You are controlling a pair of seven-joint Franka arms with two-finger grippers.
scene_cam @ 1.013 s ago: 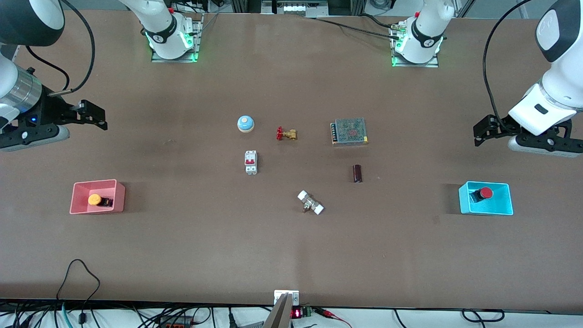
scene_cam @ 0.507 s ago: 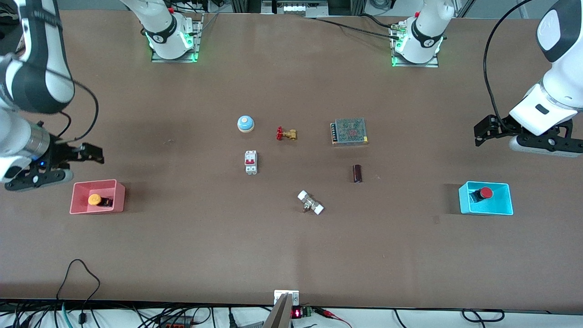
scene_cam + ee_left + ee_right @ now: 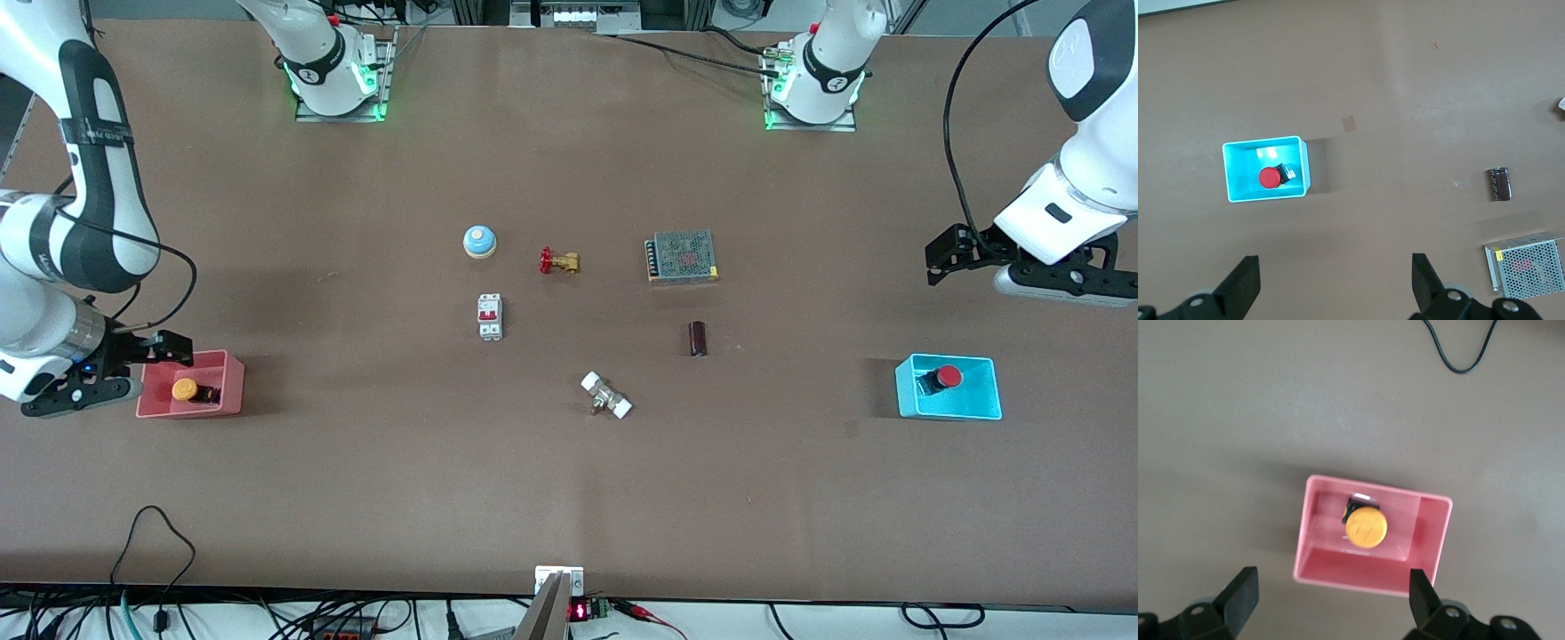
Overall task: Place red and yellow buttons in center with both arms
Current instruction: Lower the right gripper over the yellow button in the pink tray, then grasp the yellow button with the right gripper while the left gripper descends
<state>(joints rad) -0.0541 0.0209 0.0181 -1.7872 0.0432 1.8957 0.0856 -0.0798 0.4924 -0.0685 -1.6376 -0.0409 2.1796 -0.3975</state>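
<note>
The yellow button (image 3: 185,388) lies in the pink tray (image 3: 233,391) toward the right arm's end of the table. My right gripper (image 3: 173,348) is open and empty, over the tray's edge. In the right wrist view the yellow button (image 3: 1365,527) sits in the pink tray (image 3: 1358,565) just ahead of the open right gripper (image 3: 1331,593). The red button (image 3: 949,376) lies in the cyan tray (image 3: 978,400) toward the left arm's end. My left gripper (image 3: 933,260) is open and empty over bare table beside that tray. The left wrist view shows the red button (image 3: 1269,177), the cyan tray (image 3: 1238,175) and the left gripper (image 3: 1335,283).
Around the table's middle lie a pale blue dome (image 3: 479,241), a brass valve (image 3: 558,261), a mesh-topped box (image 3: 682,256), a white breaker (image 3: 490,316), a dark cylinder (image 3: 698,338) and a white-ended fitting (image 3: 606,396). A black cable (image 3: 160,533) loops near the front edge.
My right arm has swung toward the front camera, from over bare table to over the pink tray's edge. The left arm has not moved.
</note>
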